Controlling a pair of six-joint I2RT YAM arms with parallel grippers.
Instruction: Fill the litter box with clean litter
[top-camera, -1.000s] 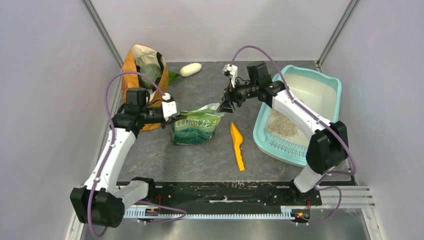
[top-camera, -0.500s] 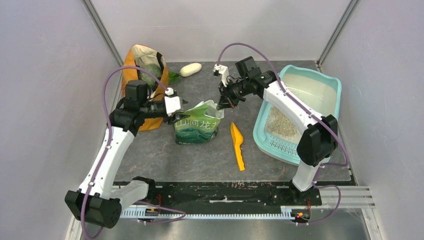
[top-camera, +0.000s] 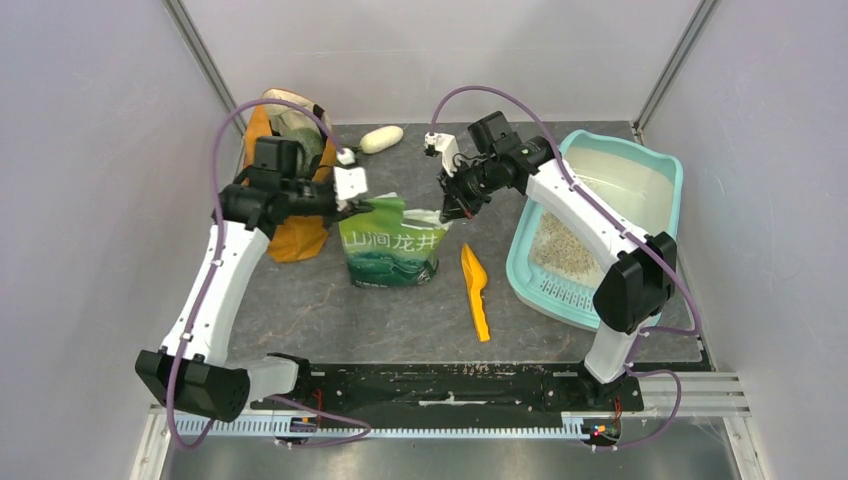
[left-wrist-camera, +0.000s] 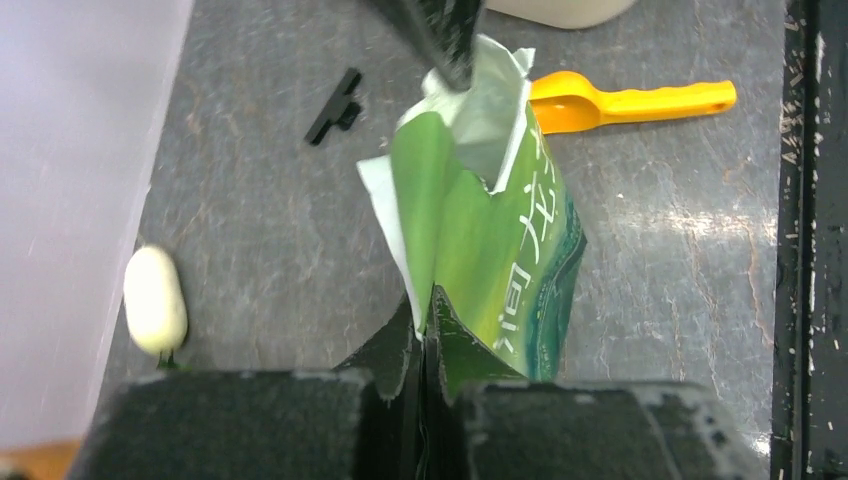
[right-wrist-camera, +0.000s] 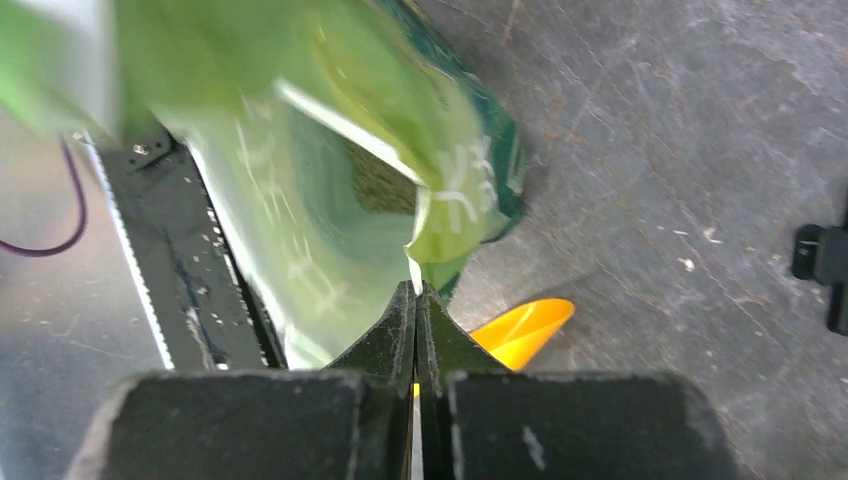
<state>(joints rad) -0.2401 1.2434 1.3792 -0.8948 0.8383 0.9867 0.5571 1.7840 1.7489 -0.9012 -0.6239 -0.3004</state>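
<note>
Standing upright at the middle of the counter, the green printed bag is gripped at both top corners. The left claw is pinched together on the left corner and the right claw on the right corner (each fold is seen caught between closed fingers in the wrist views). The litter box is set at the right side of the counter, apart from the bag, with a patch of litter on its floor near the slotted end. An orange scoop is laid flat between bag and box.
</note>
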